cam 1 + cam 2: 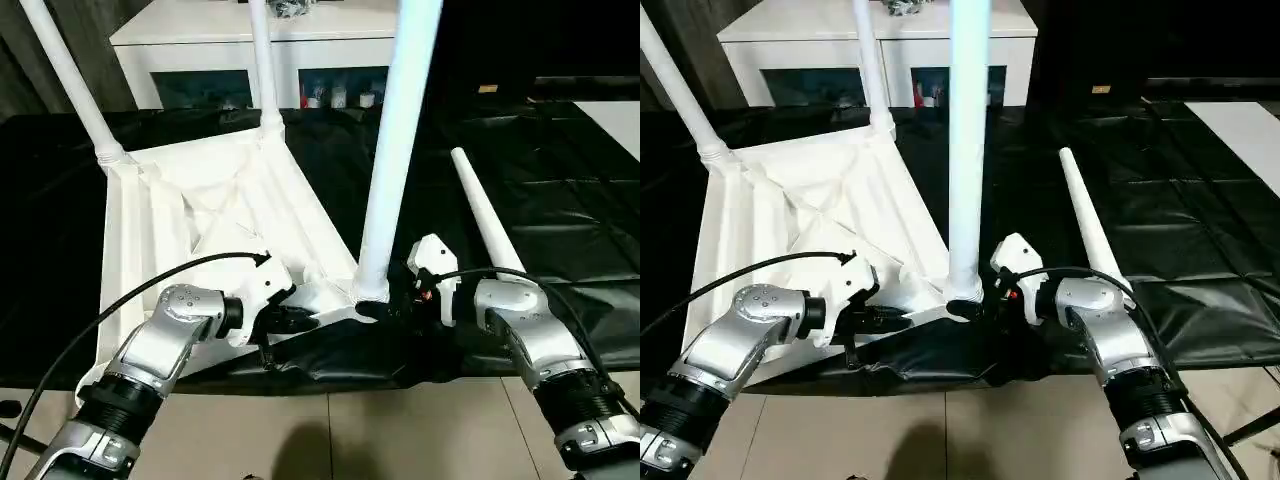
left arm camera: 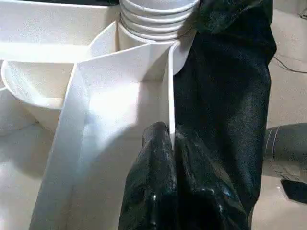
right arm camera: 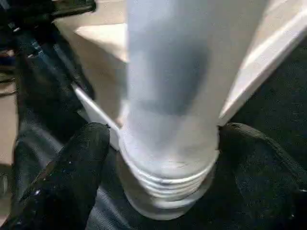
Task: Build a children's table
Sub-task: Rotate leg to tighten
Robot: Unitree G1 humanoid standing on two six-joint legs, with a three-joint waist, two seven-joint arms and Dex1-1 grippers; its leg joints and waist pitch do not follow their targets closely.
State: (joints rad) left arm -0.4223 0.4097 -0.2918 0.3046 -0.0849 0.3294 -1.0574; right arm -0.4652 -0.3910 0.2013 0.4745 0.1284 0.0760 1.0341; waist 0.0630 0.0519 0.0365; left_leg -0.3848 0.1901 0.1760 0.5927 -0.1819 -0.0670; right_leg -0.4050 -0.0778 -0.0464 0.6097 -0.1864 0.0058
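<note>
The table top (image 1: 200,230) lies underside up on the black cover (image 1: 560,200), three legs standing in its corner sockets, a fourth leg (image 1: 490,215) loose to the right. It looks light, stiff and slippery. The left gripper (image 2: 171,143) pinches a thin near rib; the right gripper (image 3: 163,158) straddles the near leg's (image 1: 395,150) threaded base, jaws wide. Whether the thread is seated is hard to tell.
</note>
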